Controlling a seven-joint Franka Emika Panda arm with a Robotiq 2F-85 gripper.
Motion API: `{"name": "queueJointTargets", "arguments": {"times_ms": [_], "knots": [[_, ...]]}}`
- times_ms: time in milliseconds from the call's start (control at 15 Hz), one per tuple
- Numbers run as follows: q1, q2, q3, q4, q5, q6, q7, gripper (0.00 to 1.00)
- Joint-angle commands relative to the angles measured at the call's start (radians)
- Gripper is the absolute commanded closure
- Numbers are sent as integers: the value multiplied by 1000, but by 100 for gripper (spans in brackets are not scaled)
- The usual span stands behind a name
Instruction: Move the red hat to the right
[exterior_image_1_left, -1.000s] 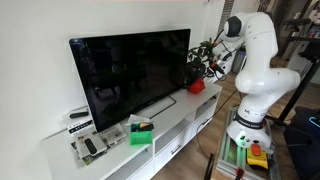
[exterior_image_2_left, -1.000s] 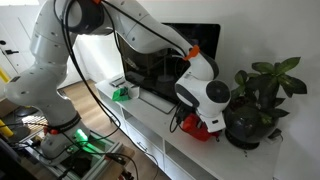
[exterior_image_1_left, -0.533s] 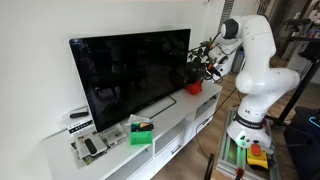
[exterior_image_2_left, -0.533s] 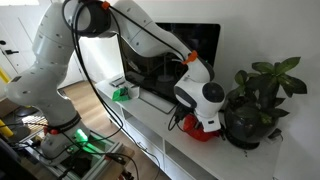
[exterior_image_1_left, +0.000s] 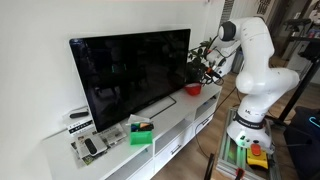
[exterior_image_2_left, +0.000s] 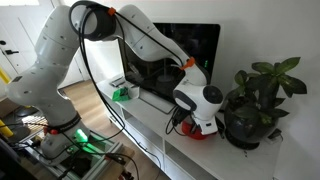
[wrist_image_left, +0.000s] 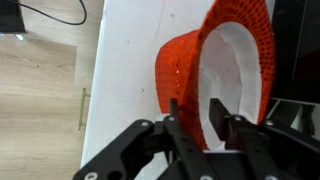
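The gripper (wrist_image_left: 197, 125) straddles the rim of the red hat (wrist_image_left: 180, 65), upright with its pale inside facing up, on the white cabinet (wrist_image_left: 125, 60) by the TV (exterior_image_1_left: 130, 75).

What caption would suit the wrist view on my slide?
Wrist view: the pincer straddles the rim of the red hat on the white shelf.

Hat (exterior_image_1_left: 194, 88): on the tabletop (exterior_image_1_left: 172, 117), just past one end of the TV (exterior_image_1_left: 130, 75), beside the plant (exterior_image_2_left: 258, 100).
End effector (wrist_image_left: 196, 108): at the hat, straddling its wall.
Box (exterior_image_1_left: 141, 131): on the tabletop before the TV's other end, well apart from the hat.
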Motion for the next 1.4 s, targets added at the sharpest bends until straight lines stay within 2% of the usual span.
{"name": "queueJointTargets", "arguments": {"times_ms": [0, 200, 333, 533, 733, 1000, 1333], "knots": [[-3, -43, -23, -4, -116, -88, 12, 33], [-11, -116, -32, -28, -218, -165, -20, 10], [-14, -175, -25, -45, -267, -191, -61, 1], [-2, -224, -12, -39, -337, -194, -96, 0], [25, -313, 19, -90, -402, -200, -177, 0], [140, -484, 35, -246, -497, -161, -224, 0], [313, -708, 21, -461, -631, -164, -267, 0]]}}
